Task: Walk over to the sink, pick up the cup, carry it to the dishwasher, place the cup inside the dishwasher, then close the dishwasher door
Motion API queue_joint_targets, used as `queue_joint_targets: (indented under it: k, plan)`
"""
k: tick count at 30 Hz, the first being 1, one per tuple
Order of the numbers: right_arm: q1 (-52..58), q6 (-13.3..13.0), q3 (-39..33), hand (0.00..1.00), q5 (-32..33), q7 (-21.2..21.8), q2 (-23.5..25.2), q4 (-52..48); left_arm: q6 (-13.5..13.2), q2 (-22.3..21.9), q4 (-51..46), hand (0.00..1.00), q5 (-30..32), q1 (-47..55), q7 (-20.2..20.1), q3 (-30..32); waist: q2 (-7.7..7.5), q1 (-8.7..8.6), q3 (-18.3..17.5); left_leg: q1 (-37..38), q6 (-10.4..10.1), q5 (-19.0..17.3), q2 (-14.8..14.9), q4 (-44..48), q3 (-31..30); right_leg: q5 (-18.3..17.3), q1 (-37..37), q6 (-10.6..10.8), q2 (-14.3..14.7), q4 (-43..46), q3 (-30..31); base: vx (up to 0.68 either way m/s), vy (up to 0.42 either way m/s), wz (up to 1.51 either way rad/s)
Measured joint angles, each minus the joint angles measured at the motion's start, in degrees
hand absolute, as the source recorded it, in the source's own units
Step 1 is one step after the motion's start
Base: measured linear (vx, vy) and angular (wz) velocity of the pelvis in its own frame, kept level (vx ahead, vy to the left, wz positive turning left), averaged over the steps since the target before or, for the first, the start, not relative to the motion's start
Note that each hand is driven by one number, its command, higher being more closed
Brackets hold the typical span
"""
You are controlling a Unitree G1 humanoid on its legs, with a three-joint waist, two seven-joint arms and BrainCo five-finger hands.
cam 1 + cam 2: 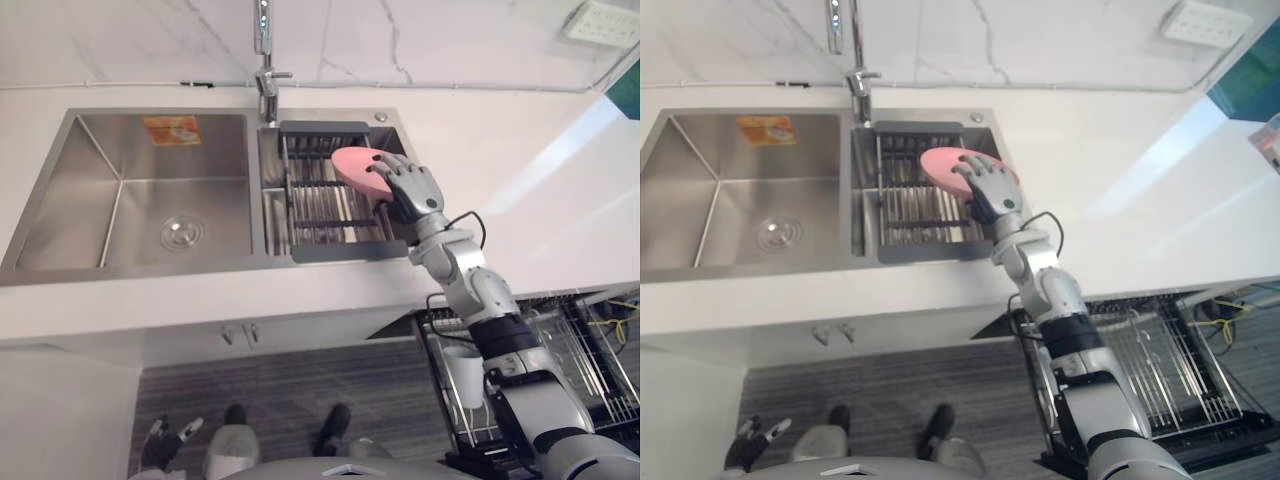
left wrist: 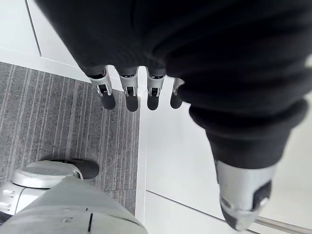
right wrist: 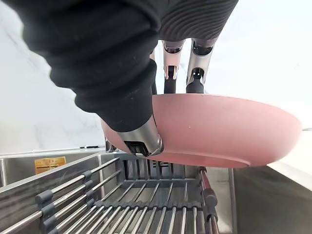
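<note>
Fingers (image 3: 196,78) of right hand (image 1: 412,188) clamp pink bowl (image 3: 222,127) rim over rack (image 1: 318,212).

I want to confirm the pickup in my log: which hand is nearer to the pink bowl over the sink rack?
Right. The right hand grips the pink bowl above the rack; the left hand hangs low near the floor, far away.

Head stereo pair looks down, sharing sink (image 1: 70,190); wrist cameras close.

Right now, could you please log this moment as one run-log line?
stage: pickup at sink | right hand: shut on pink bowl above sink rack | left hand: open, idle | dishwasher rack: out
</note>
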Motion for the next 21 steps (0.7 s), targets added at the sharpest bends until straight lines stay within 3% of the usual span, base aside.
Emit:
queue_joint_targets:
  k: [15, 19, 21]
  plan:
    - [1.6, -0.6, -3.0, 1.00, 0.8, -0.3, -1.8, -4.5, 0.0, -1.0, 0.1, 0.00, 1.1, 1.1, 0.1, -0.6, 1.40, -1.88, -1.6, 2.8, 0.1, 0.1, 0.0, -1.9, 2.7, 0.1, 0.2, 0.1, 0.2, 0.0, 2.4, 0.01, 0.019, -0.09]
    - [2.3, -0.5, -3.0, 1.00, 2.6, 1.6, -1.8, -4.5, 0.0, -1.0, 0.2, 0.00, 1.1, 1.1, 0.1, -1.1, 1.38, -2.13, -1.8, 2.9, 0.1, 0.1, -0.1, -1.9, 2.7, 0.1, 0.3, 0.1, 0.2, 0.0, 2.4, 0.00, 0.000, 0.00]
    - [3.2, 0.4, -3.0, 1.00, 2.7, 4.8, -1.8, -4.5, 0.1, -1.0, 0.5, 0.00, 1.1, 1.1, 0.1, -1.1, 1.37, -2.06, -2.3, 3.0, 0.1, 0.1, -0.1, -1.9, 2.7, 0.1, 0.4, 0.1, 0.2, 0.0, 2.4, 0.00, 0.000, 0.00]
